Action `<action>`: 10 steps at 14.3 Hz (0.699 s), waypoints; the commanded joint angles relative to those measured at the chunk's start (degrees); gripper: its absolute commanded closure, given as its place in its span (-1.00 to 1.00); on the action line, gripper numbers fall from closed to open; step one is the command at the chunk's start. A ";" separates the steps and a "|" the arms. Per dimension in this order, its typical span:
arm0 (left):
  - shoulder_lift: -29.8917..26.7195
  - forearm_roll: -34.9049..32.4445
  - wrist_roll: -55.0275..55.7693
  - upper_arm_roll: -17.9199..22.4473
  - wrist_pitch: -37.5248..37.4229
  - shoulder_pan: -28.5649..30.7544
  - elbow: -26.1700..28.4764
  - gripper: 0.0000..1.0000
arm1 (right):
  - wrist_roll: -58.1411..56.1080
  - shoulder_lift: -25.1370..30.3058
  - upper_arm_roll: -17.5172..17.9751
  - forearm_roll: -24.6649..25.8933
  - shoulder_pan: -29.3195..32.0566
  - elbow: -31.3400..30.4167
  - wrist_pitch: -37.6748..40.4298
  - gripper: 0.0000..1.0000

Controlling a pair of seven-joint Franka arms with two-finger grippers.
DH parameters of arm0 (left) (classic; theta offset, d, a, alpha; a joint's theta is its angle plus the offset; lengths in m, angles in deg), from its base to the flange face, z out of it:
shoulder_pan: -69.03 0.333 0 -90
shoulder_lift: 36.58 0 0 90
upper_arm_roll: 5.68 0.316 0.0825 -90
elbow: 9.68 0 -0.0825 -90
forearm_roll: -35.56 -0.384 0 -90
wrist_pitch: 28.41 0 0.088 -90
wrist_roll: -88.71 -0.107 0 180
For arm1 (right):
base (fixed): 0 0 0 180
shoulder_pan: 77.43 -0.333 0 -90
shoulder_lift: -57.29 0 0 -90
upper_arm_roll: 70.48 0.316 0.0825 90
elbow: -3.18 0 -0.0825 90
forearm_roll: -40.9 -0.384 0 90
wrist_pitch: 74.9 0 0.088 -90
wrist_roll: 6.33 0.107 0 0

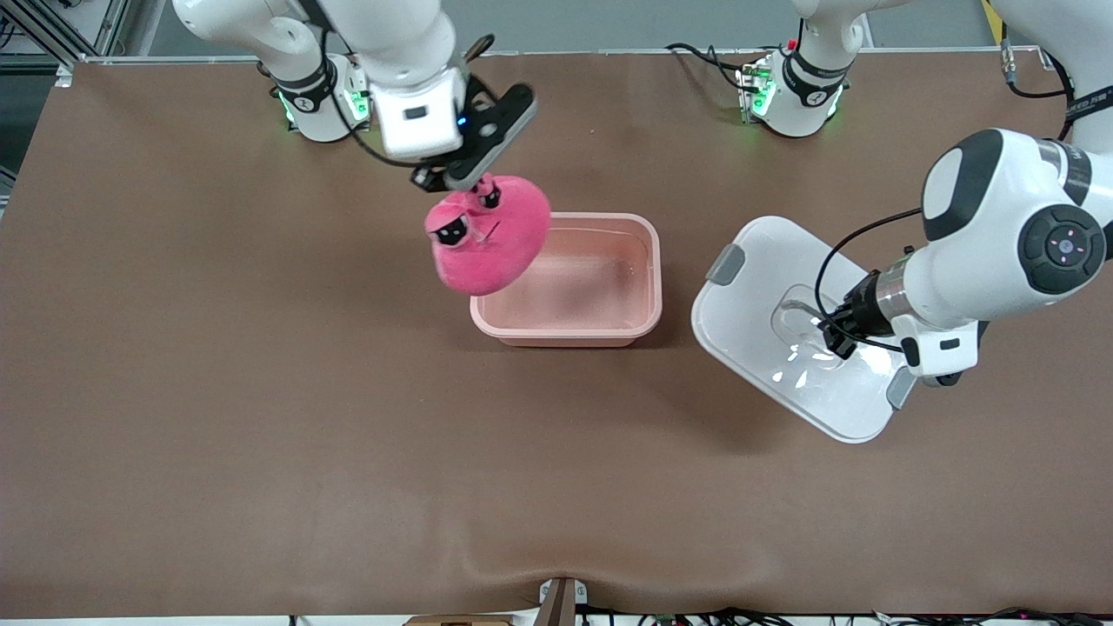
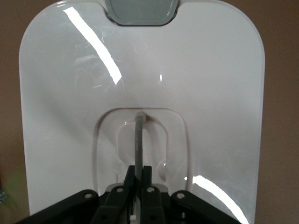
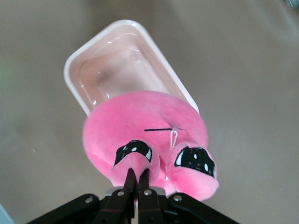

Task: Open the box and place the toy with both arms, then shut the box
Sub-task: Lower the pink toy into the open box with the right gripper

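Note:
The pale pink box (image 1: 648, 261) stands open in the middle of the table, and it also shows in the right wrist view (image 3: 74, 63). My right gripper (image 1: 483, 189) is shut on an ear of the hot-pink toy (image 1: 500, 235) and holds it in the air over the box's end toward the right arm. In the right wrist view the toy (image 3: 140, 123) hangs from my right gripper (image 3: 136, 175). The white lid (image 1: 756, 287) is held tilted above the table at the left arm's end. My left gripper (image 2: 139, 172) is shut on the lid's grey handle (image 2: 138, 140).
The brown table (image 1: 261, 417) carries nothing else near the box. The arms' bases (image 1: 783, 87) stand at the table's edge farthest from the front camera. A grey clip (image 2: 140, 9) sits on the lid's rim.

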 commanded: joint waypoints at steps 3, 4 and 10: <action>-0.68 0.44 -13.54 -0.33 -4.09 3.48 -0.18 1.00 | -19.03 -0.26 -0.40 5.89 -3.10 0.40 -1.14 1.00; -0.59 0.44 -14.61 -0.33 -4.17 3.93 -0.10 1.00 | -23.52 -0.43 -0.40 6.33 -3.28 0.23 -2.80 1.00; -0.50 0.36 -16.82 -0.33 -4.70 5.16 -0.45 1.00 | -34.54 -2.80 -0.40 9.49 -3.63 -2.76 -5.89 1.00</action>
